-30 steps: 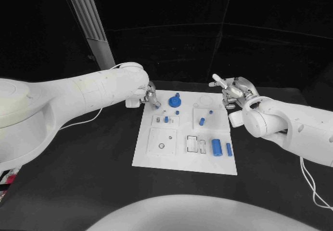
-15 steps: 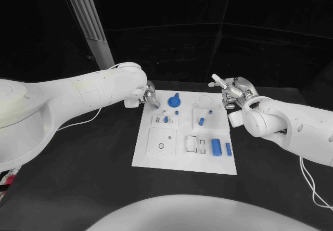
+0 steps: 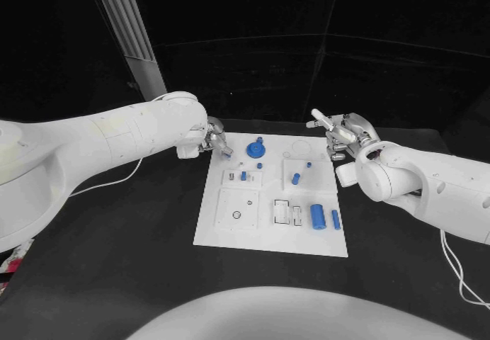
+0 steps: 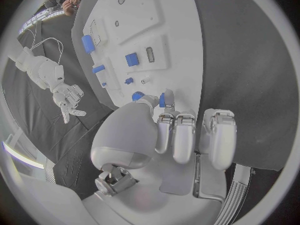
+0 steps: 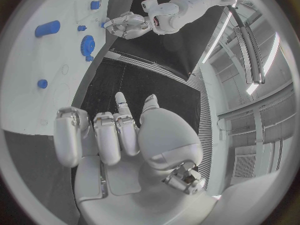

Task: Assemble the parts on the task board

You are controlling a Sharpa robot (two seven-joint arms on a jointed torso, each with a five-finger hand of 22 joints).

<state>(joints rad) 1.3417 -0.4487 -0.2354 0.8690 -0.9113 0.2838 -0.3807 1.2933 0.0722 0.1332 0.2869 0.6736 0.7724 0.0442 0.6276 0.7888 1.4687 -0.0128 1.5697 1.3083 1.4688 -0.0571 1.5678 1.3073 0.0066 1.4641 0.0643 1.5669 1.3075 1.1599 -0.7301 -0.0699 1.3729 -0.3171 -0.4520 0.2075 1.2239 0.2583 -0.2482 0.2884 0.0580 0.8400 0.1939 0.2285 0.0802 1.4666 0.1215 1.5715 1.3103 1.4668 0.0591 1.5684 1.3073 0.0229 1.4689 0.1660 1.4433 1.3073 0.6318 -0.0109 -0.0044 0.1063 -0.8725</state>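
The white task board [image 3: 233, 234] lies in the middle of the black table. On it are a blue gear-shaped part [image 3: 255, 149], small blue pieces [image 3: 297, 178] and two blue cylinders [image 3: 318, 214] near its right edge. My left hand [image 3: 212, 139] hovers by the board's far left corner; in the left wrist view its thumb and a fingertip pinch a small blue piece, and the thumb partly hides the gear. My right hand [image 3: 342, 131] hangs at the far right corner, most fingers [image 5: 106, 135] curled, one stretched out, holding nothing.
A pale post [image 3: 133, 42] stands behind the table at the back left. A thin cable [image 3: 122, 177] trails over the table under my left arm. Bare black table surrounds the board on all sides.
My left hand has drawn slightly left, away from the board's corner. The right hand and the parts on the board have not moved.
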